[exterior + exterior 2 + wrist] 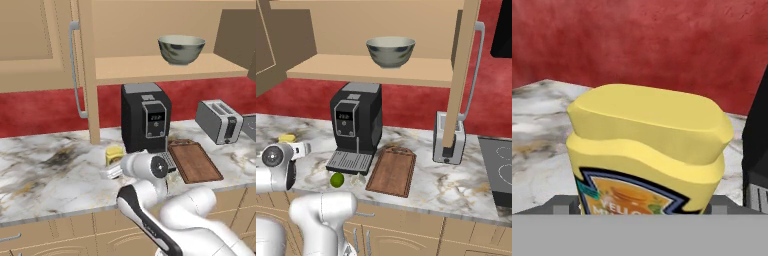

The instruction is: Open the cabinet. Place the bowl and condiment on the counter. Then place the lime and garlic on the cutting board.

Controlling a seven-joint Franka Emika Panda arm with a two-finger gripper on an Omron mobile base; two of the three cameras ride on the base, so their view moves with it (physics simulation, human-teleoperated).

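The gripper (111,167) stands low on the counter (45,175) with its jaws spread wide, one on each side of the condiment (646,155) – whether they touch it I cannot tell. The yellow bottle sits upright on the marble, just left of the coffee machine (356,122). Near the front edge lie the lime (337,179) and, beside it, the pale garlic (357,180), next to the bare cutting board (392,171). Farther back, a toaster (218,121). Above – the cabinet (456,75) is open, the bowl (390,52) on its shelf
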